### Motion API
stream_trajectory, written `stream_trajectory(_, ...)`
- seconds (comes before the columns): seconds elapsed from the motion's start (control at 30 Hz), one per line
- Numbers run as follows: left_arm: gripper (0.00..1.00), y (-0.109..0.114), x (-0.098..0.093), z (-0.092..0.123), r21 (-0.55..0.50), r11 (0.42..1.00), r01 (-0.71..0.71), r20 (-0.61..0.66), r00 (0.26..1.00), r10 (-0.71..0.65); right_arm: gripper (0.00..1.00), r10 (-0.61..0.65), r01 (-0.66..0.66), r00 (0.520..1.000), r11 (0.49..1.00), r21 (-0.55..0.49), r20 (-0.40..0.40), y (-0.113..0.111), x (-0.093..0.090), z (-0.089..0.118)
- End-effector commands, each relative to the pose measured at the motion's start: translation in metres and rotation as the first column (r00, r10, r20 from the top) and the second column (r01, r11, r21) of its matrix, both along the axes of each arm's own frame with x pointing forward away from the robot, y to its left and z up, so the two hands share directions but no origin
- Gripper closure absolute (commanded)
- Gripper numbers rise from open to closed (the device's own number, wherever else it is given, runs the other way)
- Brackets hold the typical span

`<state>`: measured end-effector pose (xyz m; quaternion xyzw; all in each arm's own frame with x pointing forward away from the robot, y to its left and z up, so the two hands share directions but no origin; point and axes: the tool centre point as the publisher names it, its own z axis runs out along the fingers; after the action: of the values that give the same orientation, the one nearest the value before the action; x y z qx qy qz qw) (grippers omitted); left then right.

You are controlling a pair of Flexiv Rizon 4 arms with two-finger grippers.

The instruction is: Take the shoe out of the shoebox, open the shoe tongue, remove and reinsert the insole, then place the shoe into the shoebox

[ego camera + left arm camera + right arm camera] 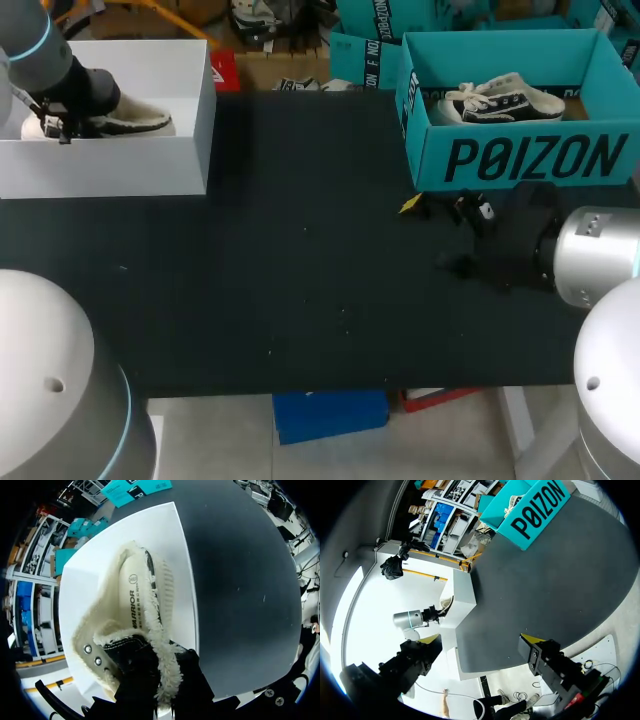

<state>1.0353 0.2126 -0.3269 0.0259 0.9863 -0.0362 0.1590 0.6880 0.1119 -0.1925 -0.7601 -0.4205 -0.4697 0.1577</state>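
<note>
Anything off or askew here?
Nothing stands out: the shoe sits inside the white shoebox with the left end effector clamped on its fleece collar; the right end effector hangs open over the table.

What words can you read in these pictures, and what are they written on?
"POIZON": big black letters on the front wall of the teal shoebox.
"WARRIOR": on the insole of the fleece-lined shoe in the white shoebox.
The smaller line of print beside that word on the insole is too small to read.
</note>
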Motion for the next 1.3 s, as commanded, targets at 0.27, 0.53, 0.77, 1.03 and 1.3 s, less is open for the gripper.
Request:
stream_trajectory(0.27, 1.0, 0.005, 0.006, -0.018, 0.0, 1.0, -0.001, -0.024, 1.0, 0.001, 0.0, 0.059, -0.058, 0.998, 0.998, 0.036, -0.034, -0.007, -0.003, -0.004)
stream_trajectory(0.53, 1.0, 0.004, 0.009, -0.026, 0.001, 1.0, 0.003, -0.041, 0.999, -0.003, 0.0, 0.059, -0.058, 0.998, 0.998, 0.036, -0.034, -0.007, -0.003, -0.004)
stream_trajectory(0.77, 1.0, 0.004, 0.01, -0.026, 0.005, 1.0, 0.005, -0.054, 0.999, -0.004, 0.0, 0.059, -0.058, 0.998, 0.998, 0.036, -0.034, -0.007, -0.003, -0.004)
stream_trajectory(1.03, 1.0, 0.004, 0.01, -0.026, 0.005, 1.0, 0.005, -0.054, 0.999, -0.004, 0.0, 0.059, -0.058, 0.998, 0.998, 0.036, -0.034, -0.007, -0.003, -0.004)
stream_trajectory(1.3, 1.0, 0.003, 0.01, -0.026, 0.002, 1.0, 0.003, -0.057, 0.998, -0.003, 0.0, 0.059, -0.058, 0.998, 0.998, 0.036, -0.034, -0.007, -0.003, -0.004)
